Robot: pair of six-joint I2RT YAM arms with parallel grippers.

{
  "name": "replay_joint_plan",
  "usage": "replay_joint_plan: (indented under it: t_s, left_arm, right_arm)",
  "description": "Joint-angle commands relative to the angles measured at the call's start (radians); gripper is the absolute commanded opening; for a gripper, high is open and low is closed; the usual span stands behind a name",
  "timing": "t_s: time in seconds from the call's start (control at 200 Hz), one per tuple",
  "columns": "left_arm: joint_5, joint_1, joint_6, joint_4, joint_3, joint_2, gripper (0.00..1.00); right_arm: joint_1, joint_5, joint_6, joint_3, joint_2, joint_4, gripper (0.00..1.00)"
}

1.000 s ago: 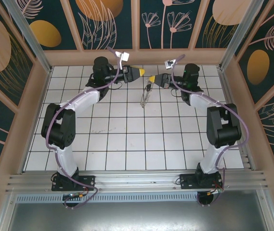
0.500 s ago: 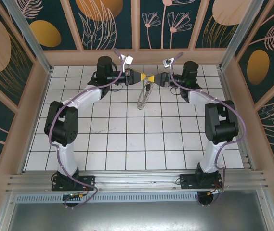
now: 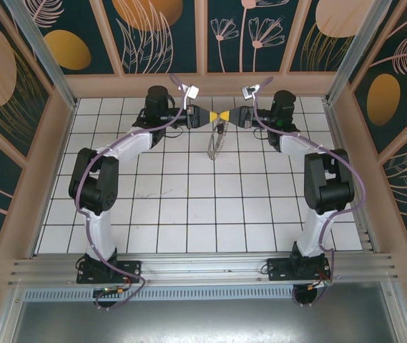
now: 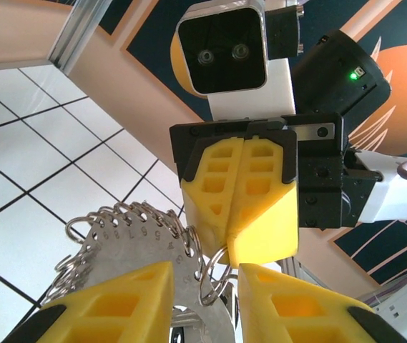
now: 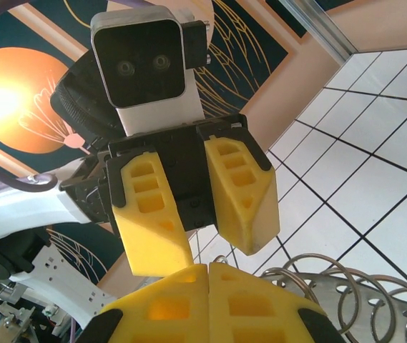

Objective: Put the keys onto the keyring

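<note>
From above, both arms stretched to the middle of the far edge of the desk (image 3: 189,214). The left hand (image 3: 210,116) and the right hand (image 3: 226,116) stood tip to tip there. The keyring (image 3: 215,145), a thin silvery loop, hung from just under the tips and slanted toward the near edge. Whether its low end touched the desk could not be told. A small dark bit, the keys (image 3: 220,130), sat at its upper end.

In the left wrist view, the left hand (image 4: 207,275) had its fingers apart, with a wire loop of the keyring (image 4: 128,243) in the gap. Whether the fingers touched the loop was unclear. The keyring's row of small rings and its flat stamped plate fanned out to the left. Opposite, the right hand (image 4: 260,246) had its fingers pressed together, pinching that loop at the tip.

In the right wrist view, the right hand (image 5: 208,275) showed its two fingers closed flush. Facing it, the left hand (image 5: 210,250) stood parted. The keyring's rings (image 5: 332,293) lay at the lower right.
</note>
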Motion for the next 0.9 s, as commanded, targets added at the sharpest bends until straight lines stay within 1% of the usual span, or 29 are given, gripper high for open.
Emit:
replay_joint_plan:
  t_s: [0.0, 0.41, 0.896]
  left_arm:
    - [0.031, 0.005, -0.044, 0.092, -0.016, 0.01, 0.3]
    - [0.045, 0.002, -0.113, 0.192, -0.046, 0.017, 0.29]
    - [0.033, -0.005, -0.109, 0.199, -0.062, 0.035, 0.3]
  right_arm:
    - [-0.001, -0.022, 0.015, 0.025, 0.002, 0.072, 0.0]
    - [0.006, -0.016, 0.023, 0.032, 0.021, 0.079, 0.0]
    - [0.007, -0.018, 0.026, 0.034, 0.024, 0.084, 0.0]
